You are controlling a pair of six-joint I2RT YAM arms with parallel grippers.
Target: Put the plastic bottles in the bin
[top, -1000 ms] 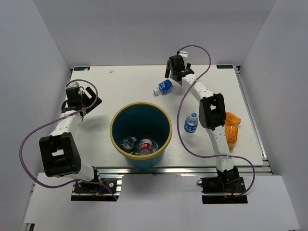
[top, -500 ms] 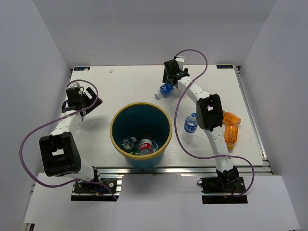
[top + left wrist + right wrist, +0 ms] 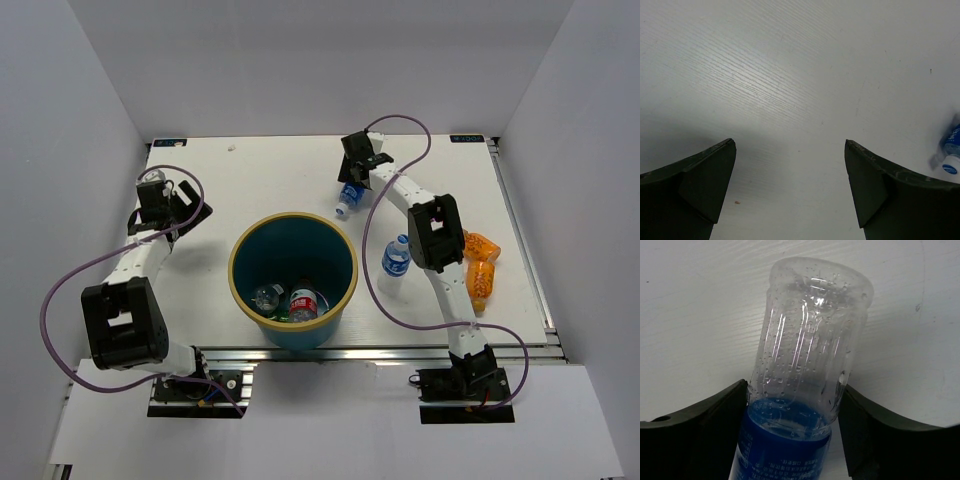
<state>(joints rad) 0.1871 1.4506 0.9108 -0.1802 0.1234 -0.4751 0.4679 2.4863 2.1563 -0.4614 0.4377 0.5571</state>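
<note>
White table (image 3: 265, 175), grey walls (image 3: 300, 60), teal bin (image 3: 290, 238)

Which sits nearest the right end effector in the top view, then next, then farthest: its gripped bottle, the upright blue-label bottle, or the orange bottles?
1. Gripped bottle, between the right end effector fingers.
2. Upright blue-label bottle, right of the bin.
3. Orange bottles, farthest right.

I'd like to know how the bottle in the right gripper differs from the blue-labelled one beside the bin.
The held bottle is clamped in the right gripper; the free bottle rests untouched on the table. The held bottle is beyond the bin; the free bottle is right of it. Both are clear with blue labels.
</note>
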